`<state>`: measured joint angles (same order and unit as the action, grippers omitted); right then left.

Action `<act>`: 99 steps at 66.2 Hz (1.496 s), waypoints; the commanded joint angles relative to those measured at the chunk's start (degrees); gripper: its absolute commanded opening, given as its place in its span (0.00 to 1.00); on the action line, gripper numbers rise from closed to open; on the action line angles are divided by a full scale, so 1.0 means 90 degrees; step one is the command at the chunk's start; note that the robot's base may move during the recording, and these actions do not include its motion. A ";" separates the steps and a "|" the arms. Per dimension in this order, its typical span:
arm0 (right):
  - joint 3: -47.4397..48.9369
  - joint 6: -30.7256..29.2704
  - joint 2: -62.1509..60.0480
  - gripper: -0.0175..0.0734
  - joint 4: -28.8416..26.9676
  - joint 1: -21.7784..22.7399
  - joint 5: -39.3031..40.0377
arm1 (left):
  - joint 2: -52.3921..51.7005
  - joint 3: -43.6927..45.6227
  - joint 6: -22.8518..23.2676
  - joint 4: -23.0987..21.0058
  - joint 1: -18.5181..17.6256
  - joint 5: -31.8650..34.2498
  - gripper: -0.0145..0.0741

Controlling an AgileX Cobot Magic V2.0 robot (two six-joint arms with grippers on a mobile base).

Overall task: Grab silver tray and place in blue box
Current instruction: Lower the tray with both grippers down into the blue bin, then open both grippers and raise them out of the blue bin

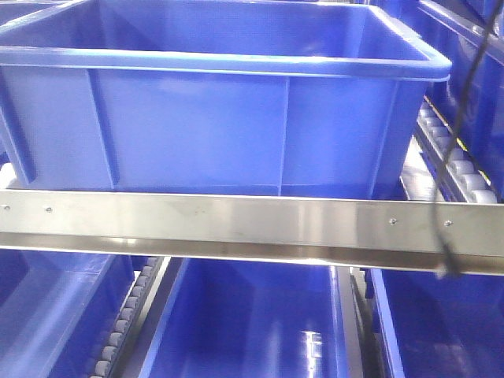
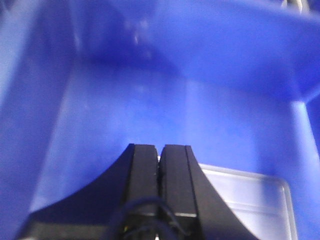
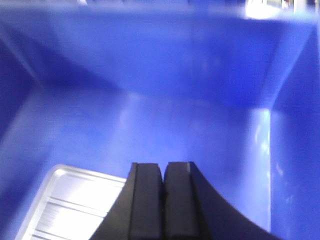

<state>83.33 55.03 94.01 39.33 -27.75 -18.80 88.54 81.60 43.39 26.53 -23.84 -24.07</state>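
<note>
1. Looking from the front view, left to right: the blue box [image 1: 213, 118] fills the upper frame, sitting on a shelf behind a steel rail [image 1: 252, 224]. Vertical ribs show on its near wall. White rollers [image 1: 461, 161] run along its right side, and a black cable [image 1: 461, 118] hangs down at far right. Other blue crates [image 1: 244, 323] sit on the level below. Neither arm nor the tray appears in this view.
2. Left wrist view: the left gripper [image 2: 159, 155] faces into the blue box [image 2: 150, 110] from outside, black fingers pressed together with only a thin seam between them, nothing held. The silver tray [image 2: 255, 197] lies flat on the box floor, lower right of the fingers, its rounded corner near the right wall.
3. Right wrist view: the right gripper [image 3: 163, 172] likewise faces into the blue box [image 3: 165, 115] from outside, jaws closed against each other, empty. The silver tray [image 3: 70, 205] lies on the floor at lower left, ridges visible on its base; whether the fingers touch it cannot be told.
</note>
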 commanded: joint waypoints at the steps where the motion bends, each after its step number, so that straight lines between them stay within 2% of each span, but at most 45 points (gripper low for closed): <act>1: -0.0115 -0.0095 -0.0698 0.25 0.0249 0.0000 0.0622 | -0.0773 -0.0025 0.0042 0.0142 -0.0048 0.0473 0.06; 9: -0.1223 -0.0125 -0.1382 0.25 0.0663 0.0000 0.1482 | -0.1586 -0.1097 0.0042 0.0142 -0.0059 0.1112 0.06; 16: -0.2491 -0.0125 -0.2133 0.25 0.1191 0.0012 0.2642 | -0.2431 -0.2343 0.0042 0.0211 -0.0059 0.1865 0.06; 24: -0.3682 -0.0125 -0.2932 0.25 0.1659 0.0012 0.3513 | -0.3614 -0.4060 0.0042 0.1048 -0.0059 0.3829 0.06; 30: -0.4447 -0.0125 -0.3543 0.25 0.1794 0.0012 0.3751 | -0.4414 -0.5139 0.0054 0.1183 -0.0063 0.4651 0.06; 45: -0.5972 -0.0125 -0.5209 0.25 0.1794 0.0012 0.3709 | -0.6648 -0.6960 0.0054 0.1171 -0.0063 0.4732 0.06; 57: -0.6563 -0.0125 -0.6272 0.25 0.1794 0.0012 0.3718 | -0.7883 -0.7514 0.0054 0.1171 -0.0063 0.5094 0.06; 66: -0.6629 -0.0125 -0.6513 0.25 0.1794 0.0012 0.3709 | -0.8085 -0.7563 0.0054 0.1184 -0.0063 0.5308 0.06; 92: -0.6629 -0.0125 -0.6512 0.25 0.1794 0.0012 0.3709 | -0.8085 -0.7563 0.0054 0.1184 -0.0063 0.5294 0.06; 99: -0.6629 -0.0125 -0.6648 0.25 0.1553 0.0012 0.3235 | -0.8085 -0.7563 0.0054 0.1184 -0.0063 0.5294 0.06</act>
<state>22.14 54.44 35.33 55.25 -27.75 10.76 15.30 11.97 43.59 37.88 -24.03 19.67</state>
